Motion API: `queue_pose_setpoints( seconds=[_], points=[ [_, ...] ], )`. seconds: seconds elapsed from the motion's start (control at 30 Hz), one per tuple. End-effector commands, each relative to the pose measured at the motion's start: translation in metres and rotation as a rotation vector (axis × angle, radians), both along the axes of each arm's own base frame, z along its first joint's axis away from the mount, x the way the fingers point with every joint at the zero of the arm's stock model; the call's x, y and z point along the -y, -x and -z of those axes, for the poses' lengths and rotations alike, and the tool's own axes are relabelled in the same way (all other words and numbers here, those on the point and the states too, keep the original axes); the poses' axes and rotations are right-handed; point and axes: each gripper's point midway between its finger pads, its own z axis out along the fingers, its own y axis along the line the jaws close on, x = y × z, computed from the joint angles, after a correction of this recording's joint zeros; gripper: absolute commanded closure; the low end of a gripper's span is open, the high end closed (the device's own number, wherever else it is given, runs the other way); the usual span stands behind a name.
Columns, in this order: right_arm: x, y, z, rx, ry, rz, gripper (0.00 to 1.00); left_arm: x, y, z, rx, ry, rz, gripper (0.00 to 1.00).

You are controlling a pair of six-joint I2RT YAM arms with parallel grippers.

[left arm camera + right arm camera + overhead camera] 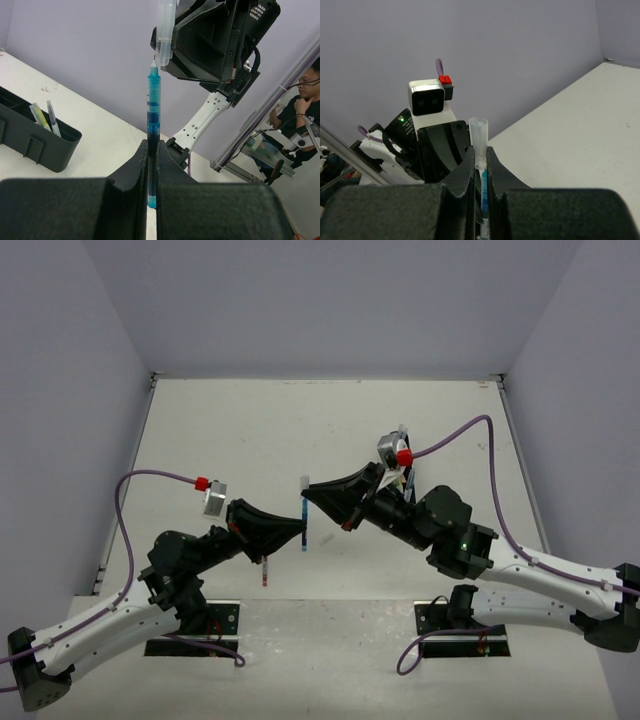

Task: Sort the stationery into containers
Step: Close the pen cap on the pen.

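Observation:
My left gripper (152,150) is shut on the lower part of a blue pen (153,105), which stands upright above the table. My right gripper (480,155) is shut on a clear cap (479,135). The cap (165,30) hangs just above the pen's tip and slightly to one side, not seated on it. In the top view both grippers meet mid-table, left (300,530) and right (306,496), with the pen (304,542) between them. The black tray (35,137) holds a yellow-green pen (37,115) and a grey one (52,119).
A red pen (265,575) lies on the table under the left arm. In the top view the tray is mostly hidden behind the right wrist. The left wrist camera (426,97) faces the right gripper. Grey walls enclose the table on three sides.

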Motion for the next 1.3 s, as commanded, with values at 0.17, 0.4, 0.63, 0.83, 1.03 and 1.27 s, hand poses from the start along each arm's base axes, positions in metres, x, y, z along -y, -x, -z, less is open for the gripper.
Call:
queue_pose_setpoints(
  seconds=[0.17, 0.4, 0.63, 0.83, 1.03, 1.27],
  points=[
    [-0.002, -0.005, -0.016, 0.031, -0.002, 0.023, 1.0, 0.0, 0.007, -0.007, 0.024, 0.017, 0.03, 1.0],
    [0.003, -0.006, -0.019, 0.037, -0.009, 0.037, 1.0, 0.0, 0.005, -0.005, 0.019, 0.012, 0.022, 1.0],
    [0.013, -0.006, -0.032, 0.052, -0.027, 0.058, 1.0, 0.002, 0.004, -0.001, 0.01, 0.006, 0.025, 1.0],
    [0.013, -0.003, -0.033, 0.052, -0.03, 0.045, 1.0, 0.003, 0.006, -0.005, 0.019, 0.007, 0.034, 1.0],
    [0.013, -0.006, -0.027, 0.046, -0.014, 0.059, 1.0, 0.002, 0.006, -0.007, 0.028, 0.013, 0.032, 1.0],
    [0.012, -0.006, -0.024, 0.037, -0.007, 0.056, 1.0, 0.0, 0.006, -0.012, 0.037, 0.018, 0.025, 1.0]
  ],
)
